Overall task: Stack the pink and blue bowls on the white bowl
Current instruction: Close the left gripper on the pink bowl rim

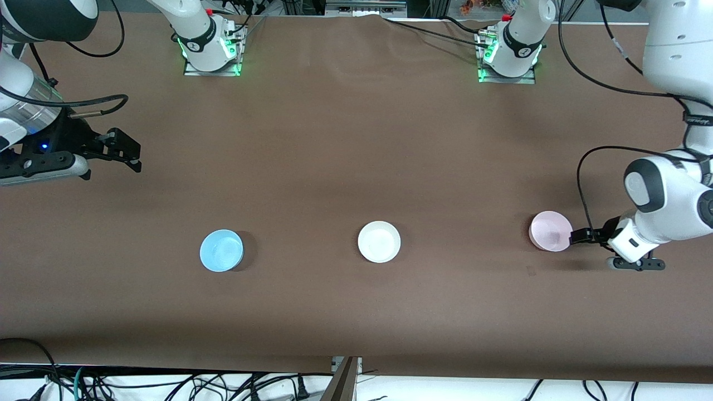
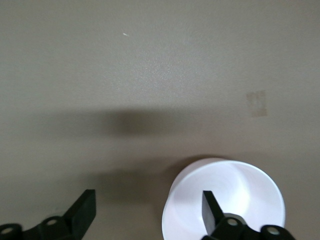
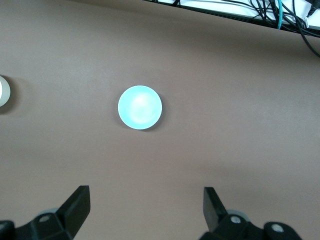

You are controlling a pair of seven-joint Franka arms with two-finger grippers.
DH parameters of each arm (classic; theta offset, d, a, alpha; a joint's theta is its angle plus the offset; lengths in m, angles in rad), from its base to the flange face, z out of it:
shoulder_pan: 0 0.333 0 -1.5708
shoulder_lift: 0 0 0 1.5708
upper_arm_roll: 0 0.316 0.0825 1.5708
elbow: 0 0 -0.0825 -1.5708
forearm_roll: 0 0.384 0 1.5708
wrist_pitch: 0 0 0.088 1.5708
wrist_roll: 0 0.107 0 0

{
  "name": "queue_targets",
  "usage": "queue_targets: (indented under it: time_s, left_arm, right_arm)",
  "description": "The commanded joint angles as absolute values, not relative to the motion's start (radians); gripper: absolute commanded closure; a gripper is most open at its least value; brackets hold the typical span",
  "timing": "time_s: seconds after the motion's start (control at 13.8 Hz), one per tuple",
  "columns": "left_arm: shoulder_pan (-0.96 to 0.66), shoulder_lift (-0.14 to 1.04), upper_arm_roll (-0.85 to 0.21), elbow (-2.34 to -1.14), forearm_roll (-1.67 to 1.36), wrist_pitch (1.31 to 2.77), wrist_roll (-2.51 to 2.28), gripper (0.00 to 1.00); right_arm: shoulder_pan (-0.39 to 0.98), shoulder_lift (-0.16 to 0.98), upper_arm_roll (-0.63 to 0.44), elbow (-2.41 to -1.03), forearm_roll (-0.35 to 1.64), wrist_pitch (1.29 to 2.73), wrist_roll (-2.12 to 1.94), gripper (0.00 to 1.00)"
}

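Observation:
The pale pink bowl (image 1: 550, 230) sits toward the left arm's end of the table. The white bowl (image 1: 379, 241) is mid-table, and the light blue bowl (image 1: 221, 250) is toward the right arm's end. My left gripper (image 1: 577, 237) is open and low at the pink bowl's rim. In the left wrist view the left gripper (image 2: 147, 197) has one finger over the bowl's (image 2: 235, 195) inside and the other off it over bare table. My right gripper (image 1: 127, 150) is open and empty, up over the right arm's end of the table. Its wrist view shows the right gripper (image 3: 146, 192) off to the side of the blue bowl (image 3: 140, 107).
The brown table cover (image 1: 356, 139) carries only the three bowls, set in a row. Both arm bases stand along the table's farther edge. Cables lie along the table's near edge (image 1: 167, 384). A sliver of the white bowl (image 3: 3, 91) shows in the right wrist view.

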State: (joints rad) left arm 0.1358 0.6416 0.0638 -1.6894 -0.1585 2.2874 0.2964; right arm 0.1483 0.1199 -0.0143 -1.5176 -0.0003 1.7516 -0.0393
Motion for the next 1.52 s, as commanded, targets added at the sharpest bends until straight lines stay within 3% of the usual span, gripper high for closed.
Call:
queue_targets:
  time_s: [0.0,0.51,0.72,0.8,1.23,1.3,1.45]
  left_arm:
    - [0.144,0.641,0.060,-1.712,-0.187,2.315,0.339,0.14]
    - [0.141,0.615,0.061,-1.732,-0.187,2.198,0.368,0.15]
    - [0.138,0.615,0.061,-1.730,-0.187,2.187,0.371,0.35]
    - [0.137,0.615,0.063,-1.730,-0.186,2.187,0.374,0.50]
    - [0.129,0.624,0.066,-1.729,-0.187,2.191,0.374,0.95]
    - [0.130,0.624,0.066,-1.727,-0.189,2.189,0.374,1.00]
    - [0.126,0.623,0.064,-1.724,-0.189,2.184,0.374,1.00]
  right_arm:
    - [0.143,0.092,-0.012,-1.546,-0.002,1.756,-0.046,0.00]
    - [0.143,0.092,-0.012,-1.546,-0.002,1.756,-0.046,0.00]
    - [0.140,0.098,-0.015,-1.543,-0.002,1.756,-0.046,0.00]
    - [0.138,0.100,-0.015,-1.543,-0.002,1.761,-0.046,0.00]
    - [0.133,0.120,-0.015,-1.537,-0.012,1.784,-0.046,0.00]
    - [0.136,0.123,-0.015,-1.540,-0.014,1.776,-0.040,0.00]
    - [0.133,0.135,-0.015,-1.542,-0.012,1.775,-0.032,0.00]
